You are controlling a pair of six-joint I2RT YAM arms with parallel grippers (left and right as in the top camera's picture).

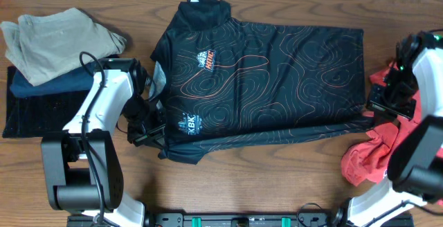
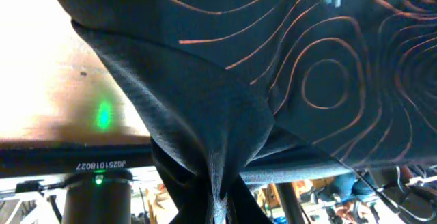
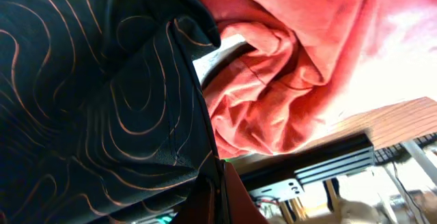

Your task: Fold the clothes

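The black jersey (image 1: 277, 75) lies spread flat across the middle of the wooden surface (image 1: 263, 178), its collar toward the left. The left fingers (image 1: 147, 131) are closed on its fabric at the garment's near-left corner, with cloth bunched into the pinch. The right fingers (image 1: 379, 108) are clamped on its right edge, beside the coral-red garments (image 1: 367, 161) crumpled at the surface's right edge. A stack of folded clothes (image 1: 48, 54) sits at the far-left corner

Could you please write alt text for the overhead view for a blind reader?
A black jersey with orange contour lines lies spread on a wooden table, the left gripper and right gripper each shut on an edge. Coral-red garments lie at its right.
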